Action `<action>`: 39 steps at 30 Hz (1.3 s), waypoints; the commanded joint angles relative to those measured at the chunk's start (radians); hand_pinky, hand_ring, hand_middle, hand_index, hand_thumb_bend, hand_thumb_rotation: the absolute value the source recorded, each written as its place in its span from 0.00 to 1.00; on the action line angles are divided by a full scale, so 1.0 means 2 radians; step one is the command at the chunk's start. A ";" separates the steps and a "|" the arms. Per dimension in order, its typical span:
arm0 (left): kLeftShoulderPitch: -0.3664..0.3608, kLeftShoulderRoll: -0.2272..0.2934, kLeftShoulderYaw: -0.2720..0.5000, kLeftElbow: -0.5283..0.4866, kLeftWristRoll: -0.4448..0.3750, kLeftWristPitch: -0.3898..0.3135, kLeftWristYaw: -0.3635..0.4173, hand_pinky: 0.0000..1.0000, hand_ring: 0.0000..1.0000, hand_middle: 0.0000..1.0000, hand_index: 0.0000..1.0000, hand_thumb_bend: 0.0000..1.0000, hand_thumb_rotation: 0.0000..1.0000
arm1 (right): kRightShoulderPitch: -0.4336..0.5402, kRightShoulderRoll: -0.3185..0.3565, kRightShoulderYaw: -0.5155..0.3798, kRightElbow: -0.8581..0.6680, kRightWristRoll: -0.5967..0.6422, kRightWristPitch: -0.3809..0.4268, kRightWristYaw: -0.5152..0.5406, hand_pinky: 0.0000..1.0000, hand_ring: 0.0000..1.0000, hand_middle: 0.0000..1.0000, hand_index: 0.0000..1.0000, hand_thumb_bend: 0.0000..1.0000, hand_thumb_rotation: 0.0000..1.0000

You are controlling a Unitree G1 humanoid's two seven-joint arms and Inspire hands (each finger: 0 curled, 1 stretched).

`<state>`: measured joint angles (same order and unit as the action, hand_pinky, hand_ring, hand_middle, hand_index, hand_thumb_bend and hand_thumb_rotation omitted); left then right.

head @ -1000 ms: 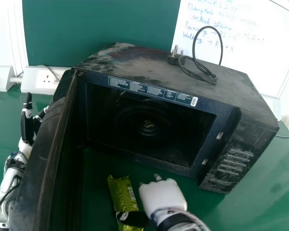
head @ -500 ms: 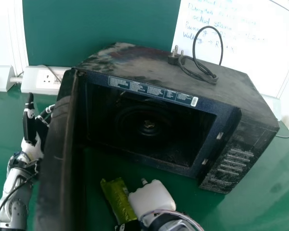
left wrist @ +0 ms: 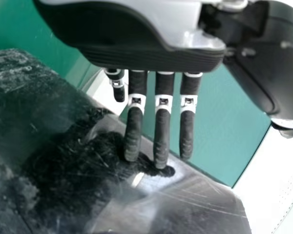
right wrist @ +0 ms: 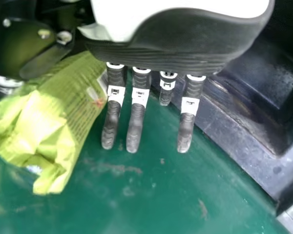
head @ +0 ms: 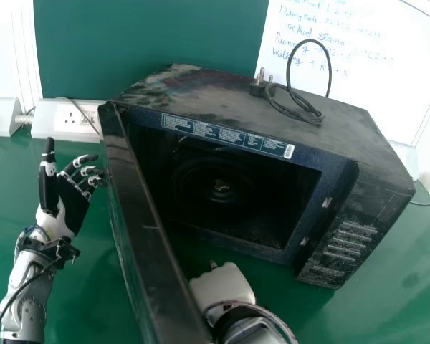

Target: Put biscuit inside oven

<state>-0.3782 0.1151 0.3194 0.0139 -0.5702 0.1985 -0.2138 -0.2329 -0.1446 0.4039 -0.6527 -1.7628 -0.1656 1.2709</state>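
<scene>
- Right wrist view, and here's the one to watch: the green biscuit packet [right wrist: 49,122] lies on the table [right wrist: 136,200], right beside the right robot hand [right wrist: 185,39], over on the thumb side.
- Call twelve straight ahead of the robot, and I'd put that packet at roughly nine o'clock from the hand.
- Look at the long axis! It slants across the line of the fingers, one end tucked up by the palm and the other running out past the thumb.
- Fingers straight on that right hand, small gaps between them, nothing pinched; whether they brush the wrapper, I can't tell.
- And the oven [head: 201,93]? Its dark mouth gapes at twelve o'clock from the right hand, close by.
- Up at ten o'clock from there, the left robot hand [head: 72,204] is beyond the oven door [head: 147,222], fingers loosely extended. That panel stands between the two.
- So it's the right hand's job, I'd say: nearer, and on the opening's side. It needs to close across that slanted packet, then turn it towards twelve without clipping the door at nine.
</scene>
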 commanded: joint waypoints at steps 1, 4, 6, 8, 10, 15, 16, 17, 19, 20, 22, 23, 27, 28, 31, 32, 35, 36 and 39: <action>-0.001 -0.003 -0.008 -0.007 -0.003 -0.001 -0.010 0.23 0.31 0.40 0.49 0.52 0.08 | 0.008 0.001 0.006 0.021 -0.004 0.007 0.004 0.48 0.53 0.63 0.66 1.00 1.00; 0.000 -0.002 -0.007 -0.006 -0.005 -0.002 -0.014 0.23 0.31 0.40 0.49 0.52 0.08 | 0.005 0.001 0.008 0.030 -0.009 0.013 -0.001 0.45 0.52 0.62 0.66 1.00 1.00; 0.000 -0.002 -0.007 -0.007 -0.005 -0.001 -0.015 0.23 0.31 0.40 0.49 0.52 0.08 | 0.006 -0.001 0.010 0.037 -0.014 0.018 -0.006 0.46 0.54 0.64 0.67 1.00 1.00; 0.001 -0.003 -0.007 -0.011 -0.007 0.002 -0.012 0.23 0.31 0.40 0.49 0.52 0.08 | 0.009 -0.003 0.012 0.042 -0.019 0.021 -0.011 0.51 0.59 0.67 0.68 1.00 1.00; 0.001 -0.003 -0.006 -0.012 -0.007 0.002 -0.010 0.23 0.31 0.40 0.49 0.52 0.08 | 0.011 -0.006 0.017 0.046 -0.026 0.024 -0.015 0.53 0.60 0.68 0.68 1.00 1.00; 0.000 -0.004 -0.006 -0.012 -0.006 0.001 -0.009 0.23 0.31 0.40 0.49 0.52 0.08 | 0.016 -0.014 0.026 0.049 -0.036 0.024 -0.020 0.54 0.57 0.66 0.69 1.00 1.00; 0.000 -0.003 -0.006 -0.012 -0.006 0.002 -0.009 0.23 0.31 0.40 0.49 0.52 0.08 | 0.015 -0.015 0.028 0.049 -0.037 0.023 -0.020 0.54 0.57 0.66 0.69 1.00 1.00; 0.000 -0.002 -0.006 -0.012 -0.006 0.002 -0.010 0.23 0.31 0.40 0.49 0.52 0.08 | 0.015 -0.016 0.029 0.050 -0.038 0.023 -0.020 0.53 0.57 0.66 0.69 1.00 1.00; 0.001 0.002 -0.004 -0.016 -0.008 0.011 -0.006 0.23 0.31 0.40 0.49 0.52 0.08 | 0.016 -0.013 0.030 0.051 -0.039 0.026 -0.020 0.52 0.57 0.66 0.69 1.00 1.00; 0.001 0.007 -0.002 -0.020 -0.011 0.021 -0.004 0.23 0.31 0.40 0.49 0.52 0.08 | 0.016 -0.012 0.030 0.052 -0.040 0.028 -0.018 0.52 0.57 0.67 0.70 1.00 1.00; 0.001 0.021 0.005 -0.021 -0.025 0.045 -0.010 0.23 0.31 0.40 0.49 0.52 0.08 | 0.016 -0.011 0.031 0.053 -0.041 0.031 -0.014 0.52 0.57 0.67 0.70 1.00 1.00; 0.000 0.029 0.007 -0.018 -0.032 0.054 -0.019 0.23 0.31 0.40 0.49 0.52 0.08 | 0.016 -0.010 0.031 0.052 -0.041 0.033 -0.014 0.53 0.57 0.67 0.70 1.00 1.00; -0.001 0.057 0.008 -0.002 -0.040 0.066 -0.054 0.24 0.31 0.40 0.49 0.52 0.08 | 0.015 -0.020 0.033 0.049 -0.039 0.028 -0.021 0.52 0.56 0.64 0.68 1.00 1.00; -0.001 0.060 0.009 0.001 -0.040 0.065 -0.060 0.24 0.31 0.40 0.49 0.52 0.08 | 0.014 -0.020 0.034 0.049 -0.039 0.027 -0.018 0.52 0.55 0.64 0.67 1.00 1.00; -0.001 0.064 0.016 0.007 -0.041 0.057 -0.067 0.24 0.31 0.40 0.49 0.52 0.08 | 0.012 -0.019 0.034 0.050 -0.040 0.029 -0.012 0.52 0.55 0.64 0.66 1.00 1.00; 0.000 0.061 0.020 0.006 -0.039 0.053 -0.060 0.24 0.31 0.40 0.49 0.52 0.08 | 0.012 -0.018 0.034 0.049 -0.039 0.030 -0.011 0.51 0.55 0.64 0.67 1.00 1.00; -0.001 0.039 0.032 -0.009 -0.027 0.041 -0.005 0.23 0.31 0.39 0.49 0.52 0.07 | 0.013 -0.018 0.032 0.047 -0.036 0.032 -0.013 0.51 0.55 0.64 0.68 1.00 1.00; -0.001 0.030 0.035 -0.015 -0.023 0.035 0.014 0.23 0.30 0.38 0.49 0.52 0.08 | 0.014 -0.020 0.031 0.046 -0.034 0.031 -0.016 0.51 0.55 0.65 0.68 1.00 1.00; -0.001 0.005 0.040 -0.031 -0.012 0.022 0.070 0.22 0.31 0.39 0.49 0.52 0.08 | 0.012 -0.017 0.030 0.048 -0.033 0.033 -0.012 0.52 0.55 0.65 0.69 1.00 1.00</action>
<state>-0.3781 0.1474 0.3873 -0.0209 -0.6074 0.2614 -0.1147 -0.2484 -0.1640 0.4712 -0.5849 -1.8375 -0.0961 1.2035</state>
